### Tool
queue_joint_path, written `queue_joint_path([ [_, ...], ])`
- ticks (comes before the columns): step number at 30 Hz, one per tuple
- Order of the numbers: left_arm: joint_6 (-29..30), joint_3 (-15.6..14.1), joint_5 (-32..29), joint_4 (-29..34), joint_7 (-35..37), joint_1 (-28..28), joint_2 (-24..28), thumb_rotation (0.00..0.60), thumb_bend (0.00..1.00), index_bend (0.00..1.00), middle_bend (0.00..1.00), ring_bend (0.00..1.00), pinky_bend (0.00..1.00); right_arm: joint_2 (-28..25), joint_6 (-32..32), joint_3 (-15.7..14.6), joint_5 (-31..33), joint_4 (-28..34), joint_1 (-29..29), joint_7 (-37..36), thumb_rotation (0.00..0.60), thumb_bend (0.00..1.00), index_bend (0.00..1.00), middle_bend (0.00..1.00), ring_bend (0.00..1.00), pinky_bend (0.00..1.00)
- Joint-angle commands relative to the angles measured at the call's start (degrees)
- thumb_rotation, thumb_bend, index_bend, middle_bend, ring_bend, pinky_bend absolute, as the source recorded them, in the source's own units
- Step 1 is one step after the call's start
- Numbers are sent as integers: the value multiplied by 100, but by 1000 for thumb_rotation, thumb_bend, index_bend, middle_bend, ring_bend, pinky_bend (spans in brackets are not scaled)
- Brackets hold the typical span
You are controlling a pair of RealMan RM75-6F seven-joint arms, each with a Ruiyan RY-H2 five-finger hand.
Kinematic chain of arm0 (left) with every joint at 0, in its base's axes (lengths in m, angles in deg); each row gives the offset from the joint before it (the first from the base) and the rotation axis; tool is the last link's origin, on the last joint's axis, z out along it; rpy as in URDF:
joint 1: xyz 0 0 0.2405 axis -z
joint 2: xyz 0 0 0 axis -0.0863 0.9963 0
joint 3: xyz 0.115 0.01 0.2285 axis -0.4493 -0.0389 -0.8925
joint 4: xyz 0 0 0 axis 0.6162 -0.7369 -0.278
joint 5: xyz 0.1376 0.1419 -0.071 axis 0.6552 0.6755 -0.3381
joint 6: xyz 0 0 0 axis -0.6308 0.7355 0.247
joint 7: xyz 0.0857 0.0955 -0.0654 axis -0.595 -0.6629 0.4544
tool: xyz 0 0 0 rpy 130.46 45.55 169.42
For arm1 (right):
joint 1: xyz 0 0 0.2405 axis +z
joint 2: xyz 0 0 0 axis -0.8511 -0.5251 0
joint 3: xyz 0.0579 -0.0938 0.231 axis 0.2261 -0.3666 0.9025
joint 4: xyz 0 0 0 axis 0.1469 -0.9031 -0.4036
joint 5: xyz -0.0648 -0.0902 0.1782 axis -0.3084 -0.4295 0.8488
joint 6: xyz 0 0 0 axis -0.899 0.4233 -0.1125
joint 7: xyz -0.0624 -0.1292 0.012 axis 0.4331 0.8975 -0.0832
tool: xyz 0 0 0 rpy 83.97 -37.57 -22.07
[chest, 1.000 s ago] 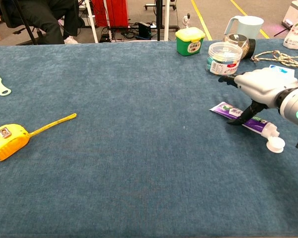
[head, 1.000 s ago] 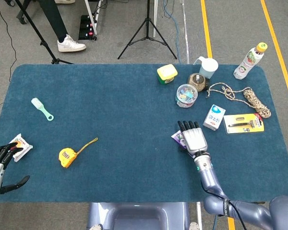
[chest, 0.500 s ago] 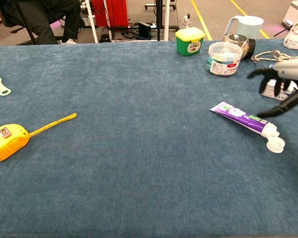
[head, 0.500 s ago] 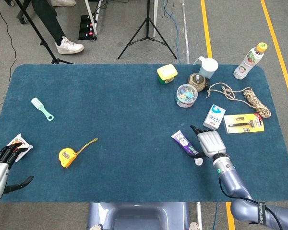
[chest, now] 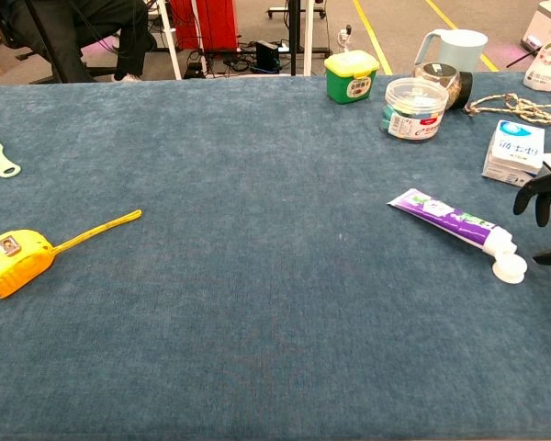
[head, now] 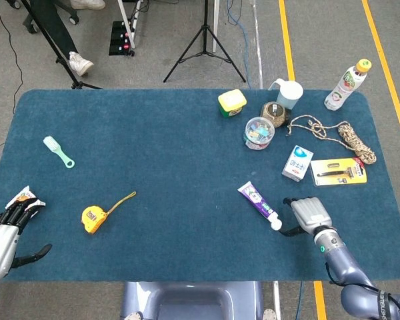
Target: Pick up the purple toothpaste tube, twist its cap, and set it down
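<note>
The purple toothpaste tube [head: 256, 202] lies flat on the table [head: 160, 153], slanting toward the near right, with its white flip cap [chest: 510, 267] hanging open beside the nozzle. The tube is soft and flattened at its far end, glossy with printed lettering. Just to its right, not touching it, hovers the right hand [head: 310, 215], white-backed with dark fingers [chest: 535, 190] spread and holding nothing. The left hand [head: 5, 233] is raised above the near left corner of the table, also with fingers apart and nothing in it, close to a small snack packet [head: 24, 197].

The table is covered in a deep blue, felt-like cloth with rounded corners; its middle is a wide bare stretch between the tube and a yellow tape measure [head: 93, 218] with some tape pulled out. A mint-green brush [head: 57, 151] lies toward the far left.

Beyond the tube, a small white-and-blue carton [head: 297, 163] stands near a carded razor [head: 338, 171]. Further back cluster a clear round tub [head: 259, 133], a yellow-lidded green jar [head: 232, 103], a dark jar [head: 276, 113], a pale blue jug [head: 290, 93], a coil of rough rope [head: 337, 131] and a plastic drink bottle [head: 347, 84].

The floor is grey, crossed by yellow lines [head: 287, 41], with a black tripod [head: 204, 40] and a person's leg [head: 61, 31] behind the table.
</note>
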Motion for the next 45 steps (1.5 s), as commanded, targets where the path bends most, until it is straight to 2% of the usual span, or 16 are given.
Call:
queue_joint_path([
  [1, -4, 0, 1, 13, -12, 4, -7, 529, 151, 207, 168, 143, 287, -34, -33, -39, -18, 30, 45, -9, 285, 278, 246, 332, 381, 273],
  [15, 30, -19, -20, -105, 128, -27, -4, 531, 151, 207, 168, 143, 286, 108, -281, -258, 97, 338, 545, 196, 282, 278, 275, 355, 395, 274],
  [27, 103, -55, -59, -377, 466, -104, 11, 531, 151, 207, 168, 143, 285, 511, -362, -84, 566, 614, 1241, 305, 281, 278, 275, 358, 410, 284],
  [39, 149, -68, -132, -623, 806, -166, 68, 532, 150, 207, 168, 143, 285, 1236, -164, 129, 1302, 156, 1964, 435, 291, 278, 257, 356, 410, 284],
  [45, 178, -80, -128, -653, 874, -195, 88, 530, 150, 207, 168, 143, 284, 1033, 224, 49, 1162, 209, 1985, 496, 300, 278, 238, 348, 381, 284],
])
